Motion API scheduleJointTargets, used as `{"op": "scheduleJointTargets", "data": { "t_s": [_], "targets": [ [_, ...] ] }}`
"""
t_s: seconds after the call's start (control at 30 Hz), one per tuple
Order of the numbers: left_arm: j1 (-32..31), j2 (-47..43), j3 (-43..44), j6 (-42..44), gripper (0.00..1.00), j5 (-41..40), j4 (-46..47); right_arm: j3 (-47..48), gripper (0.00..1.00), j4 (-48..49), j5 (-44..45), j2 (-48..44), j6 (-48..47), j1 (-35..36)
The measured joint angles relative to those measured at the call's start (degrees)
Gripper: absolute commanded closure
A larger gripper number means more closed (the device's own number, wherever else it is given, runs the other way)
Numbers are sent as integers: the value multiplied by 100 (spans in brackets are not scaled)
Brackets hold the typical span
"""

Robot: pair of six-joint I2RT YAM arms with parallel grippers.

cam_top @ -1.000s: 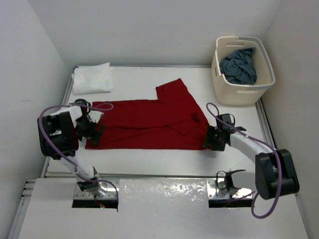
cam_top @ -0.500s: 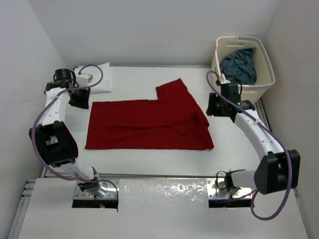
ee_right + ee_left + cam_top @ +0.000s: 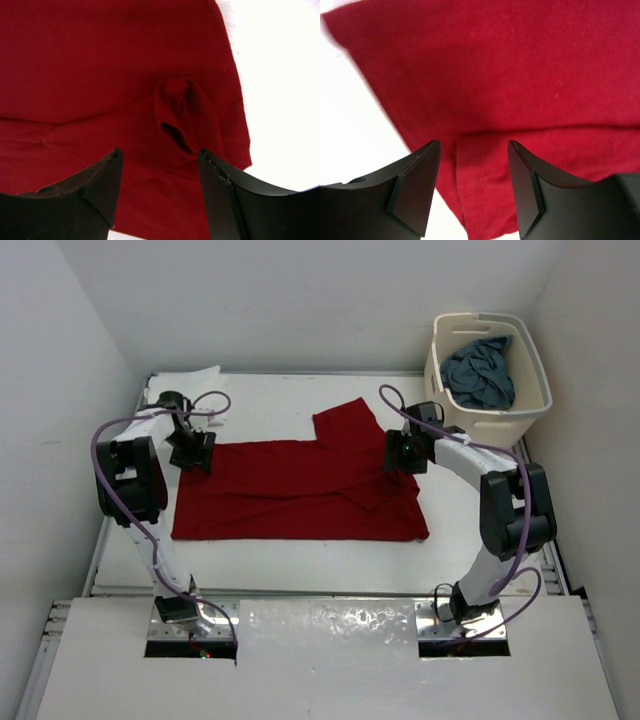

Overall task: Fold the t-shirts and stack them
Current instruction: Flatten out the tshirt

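Mid table (image 3: 290,400), red shirt (image 3: 300,495) lies flat. L gripper (image 3: 192,454) at its 10, R gripper (image 3: 402,454) at its 2: both open, hold nothing.

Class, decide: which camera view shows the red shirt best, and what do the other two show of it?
The top external view: the whole red shirt is in frame, with its outline and one sleeve visible. The left wrist view shows only a hemmed edge near one corner; the right wrist view shows only a puckered fold near an edge.
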Motion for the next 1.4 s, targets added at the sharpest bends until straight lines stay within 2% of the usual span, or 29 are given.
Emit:
{"op": "scheduleJointTargets", "data": {
  "t_s": [0.3,0.4,0.47,0.5,0.57,0.63,0.83,0.87,0.97,1.0,1.07,1.3,1.4],
  "targets": [
    [-125,251,-177,-81,60,-404,175,61,40,35,39,136,79,15],
    [-125,254,-280,-101,68,-450,166,61,40,55,57,136,107,26],
    [-116,254,-280,-105,79,-459,175,61,40,81,63,136,116,50],
    [-114,254,-280,-107,93,-455,175,63,40,87,79,138,127,55],
    [-114,254,-280,-114,100,-435,173,68,41,94,101,160,129,72],
    [-114,254,-280,-105,100,-420,168,79,42,114,162,214,131,94],
    [-114,254,-280,-101,100,-415,164,227,54,142,299,522,120,122],
    [-114,251,-280,-98,100,-415,164,317,61,144,313,632,109,127],
    [-114,251,-280,-94,100,-417,157,496,71,271,356,892,96,138],
    [-114,249,-280,-90,100,-417,155,516,84,289,369,931,98,140],
    [-114,247,-280,-70,100,-420,142,538,100,289,492,960,83,149],
    [-114,28,-291,109,100,-428,-76,647,100,68,957,909,15,116],
    [-114,-385,-385,280,100,-442,-291,437,100,-184,968,520,-61,70]
  ]
}}
